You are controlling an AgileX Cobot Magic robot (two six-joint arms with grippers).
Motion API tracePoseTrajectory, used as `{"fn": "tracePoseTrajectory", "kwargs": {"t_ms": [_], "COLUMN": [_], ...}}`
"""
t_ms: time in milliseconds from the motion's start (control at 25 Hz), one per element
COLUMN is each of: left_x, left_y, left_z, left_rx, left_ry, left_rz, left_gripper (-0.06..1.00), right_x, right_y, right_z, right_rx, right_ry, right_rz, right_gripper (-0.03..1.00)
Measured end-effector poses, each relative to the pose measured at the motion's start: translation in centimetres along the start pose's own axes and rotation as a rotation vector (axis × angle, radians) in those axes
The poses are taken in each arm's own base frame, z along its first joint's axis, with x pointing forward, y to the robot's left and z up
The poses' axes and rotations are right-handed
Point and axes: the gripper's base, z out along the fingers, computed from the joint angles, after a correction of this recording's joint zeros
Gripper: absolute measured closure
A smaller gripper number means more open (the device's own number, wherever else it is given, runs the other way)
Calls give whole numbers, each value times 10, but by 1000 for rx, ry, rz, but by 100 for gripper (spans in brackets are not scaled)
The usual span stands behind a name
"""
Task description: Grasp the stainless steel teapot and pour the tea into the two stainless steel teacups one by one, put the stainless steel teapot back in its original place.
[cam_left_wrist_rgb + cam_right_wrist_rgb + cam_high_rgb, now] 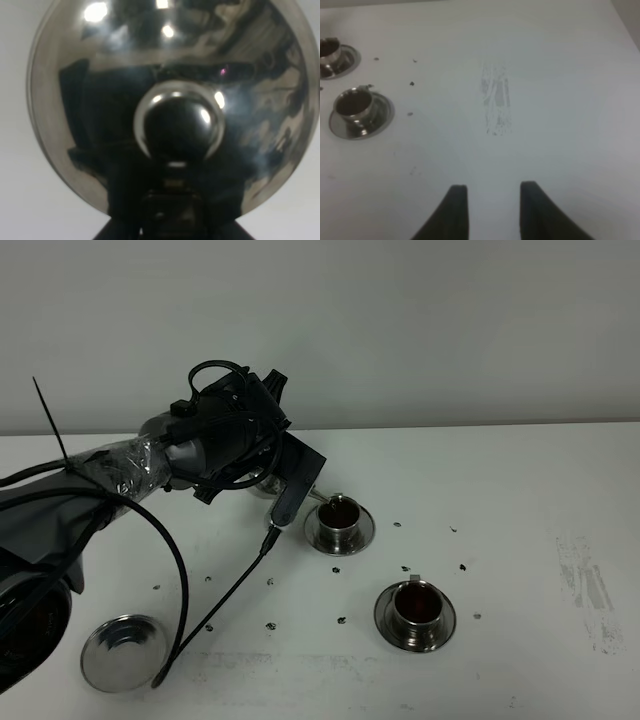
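My left gripper (283,483) is shut on the stainless steel teapot (262,487), which the arm mostly hides. It holds the pot just left of the far teacup (340,519). In the left wrist view the teapot (170,75) fills the frame, with its lid knob (177,125) in the centre. The near teacup (415,606) stands on its saucer to the front right. Both cups hold dark tea. The wide steel saucer (122,651) lies bare at the front left. My right gripper (492,210) is open and empty over bare table, with the near teacup (352,105) and the far teacup (327,50) off to its side.
Dark tea-leaf specks (272,622) are scattered on the white table (520,500) around the cups. A black cable (225,600) hangs from the left arm down to the table near the wide saucer. A scuffed patch (495,100) marks the table on the right.
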Motion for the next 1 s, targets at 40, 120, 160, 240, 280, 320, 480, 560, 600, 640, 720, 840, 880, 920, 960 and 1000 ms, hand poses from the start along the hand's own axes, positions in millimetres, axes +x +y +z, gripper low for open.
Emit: {"fn": "tracePoseTrajectory", "kwargs": {"t_ms": [40,120,160,240,280,320,480,560,600,640,720,840,880,920,960,1000], "left_x": [1,6,9,14,17,20,33,40,43,45,47,45,44,44,44,45], "left_y": [-2,-6,-8,-10,-11,-11,-10,-9,-9,-9,-11,-14,-16,-17,-17,-19], "left_z": [1,4,6,6,6,4,-5,-11,-13,-14,-14,-14,-14,-15,-14,-14], "left_rx": [17,49,66,92,104,107,117,125,132,142,177,244,276,299,319,337], "left_ry": [-5,-15,-20,-29,-38,-49,-100,-134,-154,-175,-217,-260,-271,-277,-282,-285], "left_rz": [-14,-47,-64,-98,-127,-156,-332,-443,-502,-563,-679,-806,-858,-896,-947,-994], "left_gripper": [74,74,74,74,74,74,74,74,74,74,74,74,74,74,74,74], "right_x": [0,0,0,0,0,0,0,0,0,0,0,0,0,0,0,0], "right_y": [0,0,0,0,0,0,0,0,0,0,0,0,0,0,0,0], "right_z": [0,0,0,0,0,0,0,0,0,0,0,0,0,0,0,0], "right_rx": [0,0,0,0,0,0,0,0,0,0,0,0,0,0,0,0], "right_ry": [0,0,0,0,0,0,0,0,0,0,0,0,0,0,0,0], "right_rz": [0,0,0,0,0,0,0,0,0,0,0,0,0,0,0,0], "right_gripper": [73,73,73,73,73,73,73,73,73,73,73,73,73,73,73,73]}}
